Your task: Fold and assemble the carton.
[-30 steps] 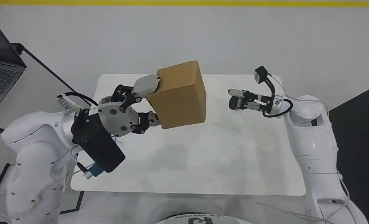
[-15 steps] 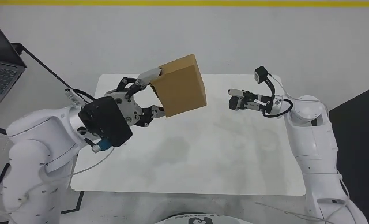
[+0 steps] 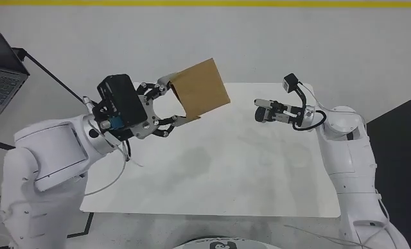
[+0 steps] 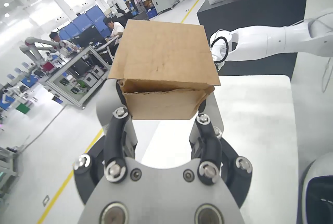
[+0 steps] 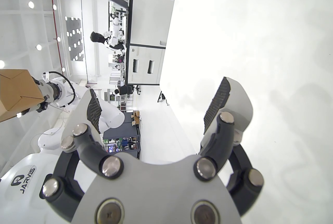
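Turning the carton (image 3: 200,88) above the worktop (image 3: 257,178), the left gripper (image 3: 180,100) kept its fingers (image 4: 105,105) clamped on it, right gripper (image 3: 259,111) waited fingers wide, so flap-folding probably came next.

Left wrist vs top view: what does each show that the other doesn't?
Left wrist: the carton's near end, its flaps folded in with ragged edges, pinched between the left gripper's jaws. Top: the right gripper, open, apart from the carton over the table's far right; a laptop at the edge. Both: the carton held tilted, off the table.
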Robot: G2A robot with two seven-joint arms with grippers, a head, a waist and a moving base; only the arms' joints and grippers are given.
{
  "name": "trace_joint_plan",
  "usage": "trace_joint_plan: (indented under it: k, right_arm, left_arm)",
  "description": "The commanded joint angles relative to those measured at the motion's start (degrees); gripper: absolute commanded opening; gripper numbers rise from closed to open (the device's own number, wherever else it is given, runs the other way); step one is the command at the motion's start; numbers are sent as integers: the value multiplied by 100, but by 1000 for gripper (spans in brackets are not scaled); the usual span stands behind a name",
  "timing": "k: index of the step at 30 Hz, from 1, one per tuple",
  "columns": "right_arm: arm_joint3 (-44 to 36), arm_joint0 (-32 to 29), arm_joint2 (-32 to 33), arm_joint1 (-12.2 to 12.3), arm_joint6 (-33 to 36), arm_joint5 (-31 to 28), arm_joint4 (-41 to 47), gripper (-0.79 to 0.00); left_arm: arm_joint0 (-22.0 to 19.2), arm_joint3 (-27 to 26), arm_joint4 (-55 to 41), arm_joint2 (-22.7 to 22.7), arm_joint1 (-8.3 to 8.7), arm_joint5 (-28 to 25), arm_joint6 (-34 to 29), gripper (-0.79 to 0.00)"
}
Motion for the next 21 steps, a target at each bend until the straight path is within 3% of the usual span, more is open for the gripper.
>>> trace_joint_plan:
  k: [1, 9, 12, 21]
  right_arm:
    - [0, 0, 0, 0, 0, 0, 0, 0]
    - [0, 0, 0, 0, 0, 0, 0, 0]
    - [0, 0, 0, 0, 0, 0, 0, 0]
    - [0, 0, 0, 0, 0, 0, 0, 0]
  left_arm:
    - [-87, 0, -224, -29, 24, 59, -261, -785]
    - [-220, 0, -510, -150, 96, 98, -574, -785]
    - [-327, 0, -329, -203, 120, -266, -370, -785]
    - [-785, 0, 2172, -191, 131, -1518, 1122, -785]
